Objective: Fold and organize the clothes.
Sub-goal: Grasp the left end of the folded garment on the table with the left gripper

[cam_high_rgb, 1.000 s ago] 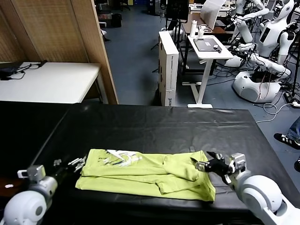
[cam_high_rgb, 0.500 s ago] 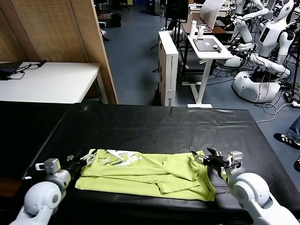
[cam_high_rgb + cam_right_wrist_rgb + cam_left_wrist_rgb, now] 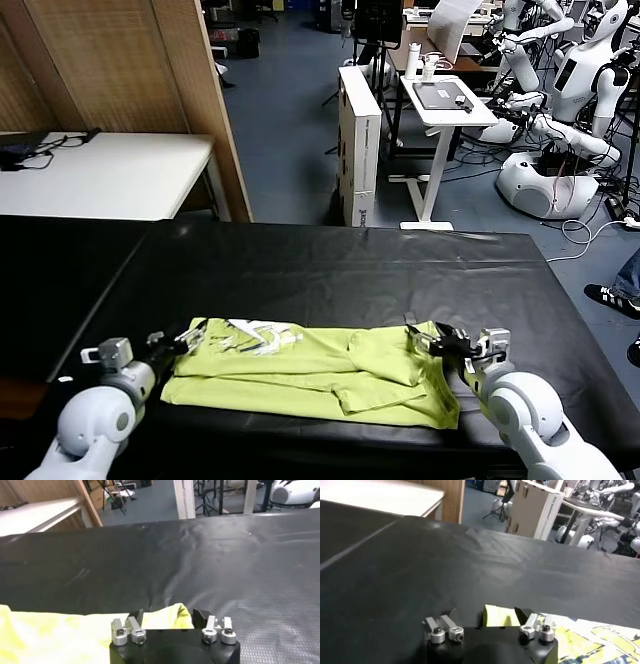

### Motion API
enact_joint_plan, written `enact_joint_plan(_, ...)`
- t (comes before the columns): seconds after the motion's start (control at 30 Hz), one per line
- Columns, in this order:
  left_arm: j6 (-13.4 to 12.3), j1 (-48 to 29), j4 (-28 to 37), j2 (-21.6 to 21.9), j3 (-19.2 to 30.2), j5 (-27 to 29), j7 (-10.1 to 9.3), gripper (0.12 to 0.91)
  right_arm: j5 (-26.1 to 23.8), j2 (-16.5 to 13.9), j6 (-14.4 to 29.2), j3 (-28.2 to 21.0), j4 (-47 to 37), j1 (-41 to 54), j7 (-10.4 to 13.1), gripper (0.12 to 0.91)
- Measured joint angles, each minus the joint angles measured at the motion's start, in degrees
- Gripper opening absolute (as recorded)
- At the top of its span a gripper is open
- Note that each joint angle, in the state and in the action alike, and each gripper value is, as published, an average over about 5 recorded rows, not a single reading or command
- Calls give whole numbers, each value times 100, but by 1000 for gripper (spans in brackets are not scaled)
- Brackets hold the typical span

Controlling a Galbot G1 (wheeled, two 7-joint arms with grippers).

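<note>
The lime yellow-green T-shirt [image 3: 310, 372] lies folded into a long band across the near part of the black table, its white neck print at the left end. My left gripper [image 3: 183, 340] is open at the shirt's far left corner; that corner [image 3: 500, 616] shows between its fingers in the left wrist view. My right gripper [image 3: 432, 339] is open at the shirt's far right corner, and a fold of the shirt [image 3: 165, 618] sits between its fingers in the right wrist view.
The black table cover [image 3: 330, 270] stretches far behind the shirt. A white table [image 3: 100, 175] stands at the back left. A cardboard box [image 3: 360, 140], a white stand with a laptop [image 3: 440, 100] and other robots [image 3: 570, 110] are beyond the table.
Both grippers have come down at the shirt's far corners. The shirt has not visibly moved.
</note>
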Motion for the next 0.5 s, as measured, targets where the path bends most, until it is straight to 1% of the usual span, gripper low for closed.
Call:
enact_joint_plan(0.03, -1, -4, 4, -7, 9, 11, 3, 719, -17, 1, 9, -1, -11, 1, -19, 708)
enact_joint_plan(0.1, -5, -6, 18, -20, 17, 36, 4, 656, -38, 4, 27, -3, -22, -1, -43, 609)
enact_joint_plan(0.2, -20, 1, 36, -28, 19, 61, 4, 505, -46, 16, 55, -5, -27, -7, -52, 421)
enact_joint_plan(0.23, -27, 4, 39, -29, 17, 65, 4, 434, -48, 23, 68, -6, -27, -9, -52, 364)
enact_joint_plan(0.27, -34, 7, 40, -29, 16, 67, 4, 378, -50, 29, 82, -7, -27, -12, -51, 289)
enact_joint_plan(0.3, -43, 9, 41, -29, 13, 69, 3, 323, -52, 35, 96, -7, -27, -13, -48, 233)
enact_joint_plan(0.33, -52, 12, 41, -28, 8, 67, 2, 256, -54, 41, 110, -7, -27, -15, -43, 198)
enact_joint_plan(0.37, -62, 15, 41, -27, 3, 63, -2, 208, -55, 48, 122, -6, -28, -16, -35, 162)
enact_joint_plan(0.4, -71, 19, 41, -26, -2, 56, -6, 181, -55, 55, 133, -2, -29, -17, -25, 145)
enact_joint_plan(0.43, -80, 25, 41, -23, -9, 49, -11, 154, -56, 63, 143, 2, -31, -18, -11, 145)
enact_joint_plan(0.5, -96, 42, 43, -16, -25, 37, -20, 145, -56, 83, 162, 18, -40, -21, 28, 143)
